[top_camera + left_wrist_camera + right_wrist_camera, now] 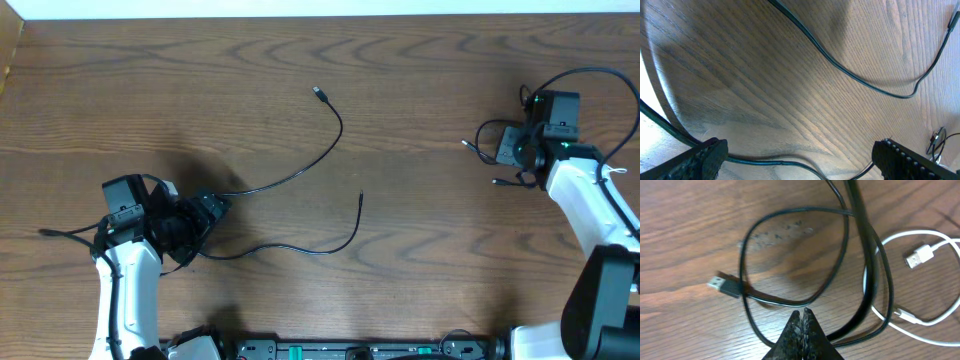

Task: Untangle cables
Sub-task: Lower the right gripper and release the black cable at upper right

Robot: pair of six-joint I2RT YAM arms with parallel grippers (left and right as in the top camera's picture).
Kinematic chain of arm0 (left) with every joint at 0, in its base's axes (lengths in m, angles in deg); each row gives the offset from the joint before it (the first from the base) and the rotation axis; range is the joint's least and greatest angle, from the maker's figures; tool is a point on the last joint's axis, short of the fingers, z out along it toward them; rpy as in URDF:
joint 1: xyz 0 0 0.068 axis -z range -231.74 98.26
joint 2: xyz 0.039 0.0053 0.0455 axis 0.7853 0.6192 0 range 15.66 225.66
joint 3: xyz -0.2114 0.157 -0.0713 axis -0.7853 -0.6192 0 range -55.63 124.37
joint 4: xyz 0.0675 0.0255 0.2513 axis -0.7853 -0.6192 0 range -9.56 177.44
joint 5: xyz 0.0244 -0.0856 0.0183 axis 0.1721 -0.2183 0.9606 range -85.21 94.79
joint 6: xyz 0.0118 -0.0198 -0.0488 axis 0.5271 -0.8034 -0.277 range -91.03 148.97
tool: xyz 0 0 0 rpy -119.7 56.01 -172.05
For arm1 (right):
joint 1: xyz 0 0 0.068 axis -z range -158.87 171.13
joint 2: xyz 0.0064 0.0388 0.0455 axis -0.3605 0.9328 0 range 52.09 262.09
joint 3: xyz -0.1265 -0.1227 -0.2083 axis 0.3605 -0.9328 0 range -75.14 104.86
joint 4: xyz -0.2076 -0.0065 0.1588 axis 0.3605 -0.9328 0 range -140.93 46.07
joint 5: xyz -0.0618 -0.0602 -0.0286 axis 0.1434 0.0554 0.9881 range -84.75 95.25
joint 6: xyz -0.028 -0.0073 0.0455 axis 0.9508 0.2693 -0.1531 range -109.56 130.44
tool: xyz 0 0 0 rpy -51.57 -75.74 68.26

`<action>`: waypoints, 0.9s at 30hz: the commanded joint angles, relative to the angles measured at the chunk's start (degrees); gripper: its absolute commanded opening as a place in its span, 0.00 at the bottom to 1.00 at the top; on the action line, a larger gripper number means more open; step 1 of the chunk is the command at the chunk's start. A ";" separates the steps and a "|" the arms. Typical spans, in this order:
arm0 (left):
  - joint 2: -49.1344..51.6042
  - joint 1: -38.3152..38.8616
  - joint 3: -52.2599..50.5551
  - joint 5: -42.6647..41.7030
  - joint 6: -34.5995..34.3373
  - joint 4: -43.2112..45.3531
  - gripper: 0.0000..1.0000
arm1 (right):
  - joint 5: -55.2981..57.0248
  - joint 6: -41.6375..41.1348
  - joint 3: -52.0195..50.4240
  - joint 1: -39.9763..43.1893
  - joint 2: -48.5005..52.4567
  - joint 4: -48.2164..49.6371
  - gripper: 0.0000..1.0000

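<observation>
Two thin black cables lie at the left-middle of the table: one (300, 170) curves up to a plug at the back, the other (300, 250) bends to an end near the middle. My left gripper (210, 210) stands wide open low over them; a black cable (770, 161) runs on the wood between its fingers (707, 156), untouched. At the right, a looped black cable (790, 215) with a USB plug (722, 286) and a white cord (920, 255) lie tangled. My right gripper (803, 312) is shut just behind the loop, no cable showing between its tips.
The table's left edge (10, 60) and a pale strip along the back (300, 8) bound the wood. Thicker black arm wires (590, 75) arch above the right wrist. Bare wood (420, 230) lies between the two cable groups.
</observation>
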 commanded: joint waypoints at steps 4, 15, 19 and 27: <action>-0.11 -0.04 1.05 -0.70 0.94 -0.20 0.98 | 7.52 0.61 -0.28 0.11 2.36 -0.35 0.01; -0.11 -0.04 1.05 -0.70 0.94 -0.20 0.98 | 8.87 0.59 -0.28 0.11 8.31 1.11 0.01; -0.11 -0.04 1.05 -0.70 0.94 -0.20 0.98 | 8.22 0.57 -0.28 0.07 8.98 1.46 0.01; -0.11 -0.04 1.05 -0.70 0.94 -0.20 0.98 | -9.09 0.66 0.00 -1.33 7.87 4.15 0.22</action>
